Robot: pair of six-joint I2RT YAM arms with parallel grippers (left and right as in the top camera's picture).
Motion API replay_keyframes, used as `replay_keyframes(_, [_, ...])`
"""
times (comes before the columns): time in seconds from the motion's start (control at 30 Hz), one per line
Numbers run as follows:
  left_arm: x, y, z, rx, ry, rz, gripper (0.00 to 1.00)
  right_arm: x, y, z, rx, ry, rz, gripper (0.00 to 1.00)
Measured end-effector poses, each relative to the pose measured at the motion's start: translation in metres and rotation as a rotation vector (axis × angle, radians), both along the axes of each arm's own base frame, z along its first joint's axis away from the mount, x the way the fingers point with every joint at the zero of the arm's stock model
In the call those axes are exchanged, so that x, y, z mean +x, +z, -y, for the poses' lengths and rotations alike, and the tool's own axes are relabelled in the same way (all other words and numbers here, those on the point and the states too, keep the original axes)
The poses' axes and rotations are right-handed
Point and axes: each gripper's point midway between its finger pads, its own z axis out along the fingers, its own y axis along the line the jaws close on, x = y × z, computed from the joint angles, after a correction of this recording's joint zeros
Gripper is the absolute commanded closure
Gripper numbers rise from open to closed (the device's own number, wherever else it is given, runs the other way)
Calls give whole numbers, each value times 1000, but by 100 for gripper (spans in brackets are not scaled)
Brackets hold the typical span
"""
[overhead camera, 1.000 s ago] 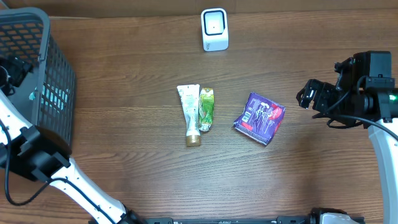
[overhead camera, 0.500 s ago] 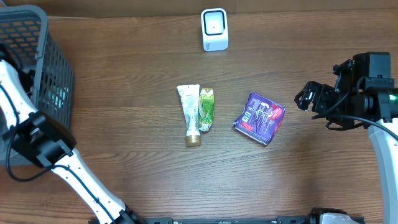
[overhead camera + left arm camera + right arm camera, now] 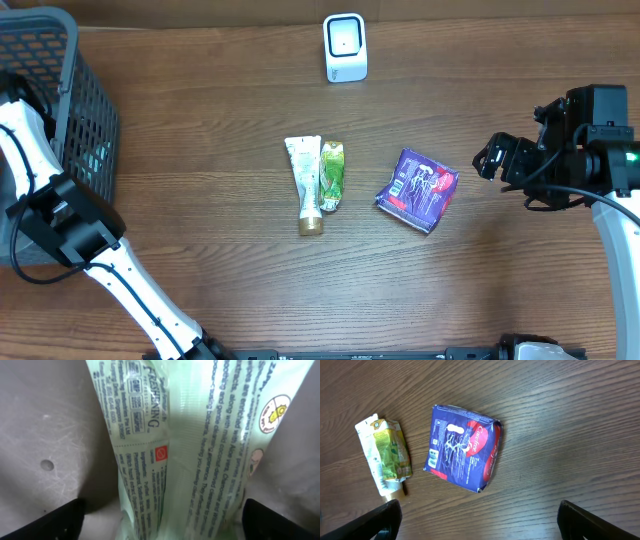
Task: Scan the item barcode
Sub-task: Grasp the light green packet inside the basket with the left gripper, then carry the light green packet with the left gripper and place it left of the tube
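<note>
Overhead, the left arm reaches into the dark grey plastic mesh basket (image 3: 90,110) at the wooden bench's (image 3: 200,200) left edge. Its left end effector (image 3: 162,520) is spread apart around a pale green printed wipes pack (image 3: 200,435). The right end effector (image 3: 480,520) hangs wide apart beside the purple foil packet (image 3: 418,189). A white gold-capped tube (image 3: 305,180) touches a green pouch (image 3: 331,175); the white barcode scanner (image 3: 345,47) stands beyond.
</note>
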Motion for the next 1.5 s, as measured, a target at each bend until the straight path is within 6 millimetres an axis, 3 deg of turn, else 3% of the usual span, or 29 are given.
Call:
replay_keyframes(0.1, [-3, -1, -1, 11, 6, -6, 47, 0, 0, 0, 1, 1, 0, 0])
replay_keyframes(0.13, [-4, -1, -1, 14, 6, -12, 80, 0, 0, 0, 1, 0, 1, 0])
replay_keyframes(0.17, [-5, -1, -2, 15, 7, -15, 96, 0, 0, 0, 1, 1, 0, 0])
replay_keyframes(0.53, [-14, 11, 8, -13, -42, -39, 96, 1, 1, -1, 3, 1, 4, 0])
replay_keyframes(0.67, [-13, 44, 7, 13, -58, 3, 96, 1, 1, -1, 4, 2, 5, 0])
replay_keyframes(0.77, [-6, 114, 0, 115, -79, 130, 96, 1, 1, -1, 3, 1, 5, 0])
replay_keyframes(0.87, [-13, 214, 3, 270, -103, 296, 95, 1, 1, -1, 4, 2, 5, 0])
replay_keyframes(0.97, [-47, 334, 27, 456, -127, 490, 96, 1, 1, -1, 4, 2, 6, 0])
replay_keyframes(1.03, [-77, 395, 51, 562, -144, 592, 96, 3, 1, -1, 3, 2, 12, 0])
replay_keyframes(1.1, [-108, 440, 79, 641, -165, 671, 96, 5, 2, 0, 3, 2, 21, 0])
replay_keyframes(1.17, [-132, 462, 105, 674, -204, 707, 95, 6, 2, 0, 2, 2, 25, 0])
replay_keyframes(1.23, [-144, 466, 130, 661, -263, 716, 95, 6, 3, 0, 2, 2, 30, 0])
replay_keyframes(1.33, [-142, 441, 163, 557, -379, 655, 96, 8, 3, 0, 2, 2, 37, 0])
replay_keyframes(1.5, [-92, 372, 218, 347, -625, 510, 95, 12, 5, 0, 1, 2, 52, 0])
